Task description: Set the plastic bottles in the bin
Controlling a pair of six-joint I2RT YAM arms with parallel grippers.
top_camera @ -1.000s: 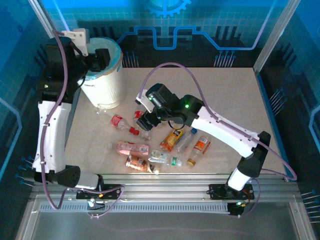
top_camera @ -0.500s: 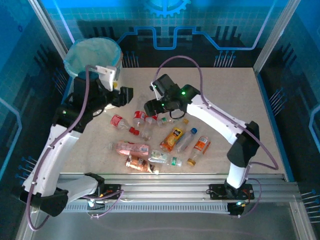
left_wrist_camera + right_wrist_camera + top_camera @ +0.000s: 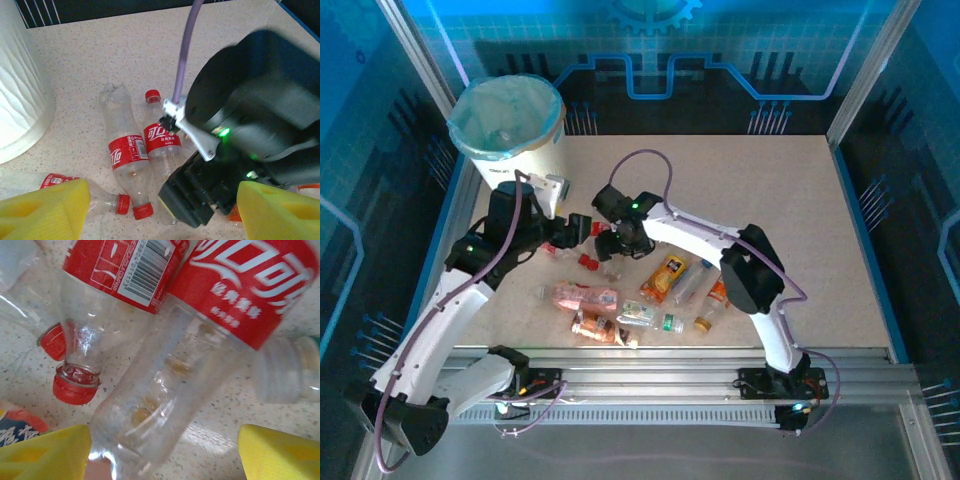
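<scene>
We see clear plastic bottles (image 3: 123,145) with red labels and red caps, a ribbed white bin (image 3: 17,90), yellow foam pads (image 3: 40,210), and a speckled beige table (image 3: 100,55).

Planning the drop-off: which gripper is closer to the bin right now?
Left. The left gripper is just right of the bin, toward the near edge; the right gripper is farther right, straddling a red-labelled bottle.
</scene>
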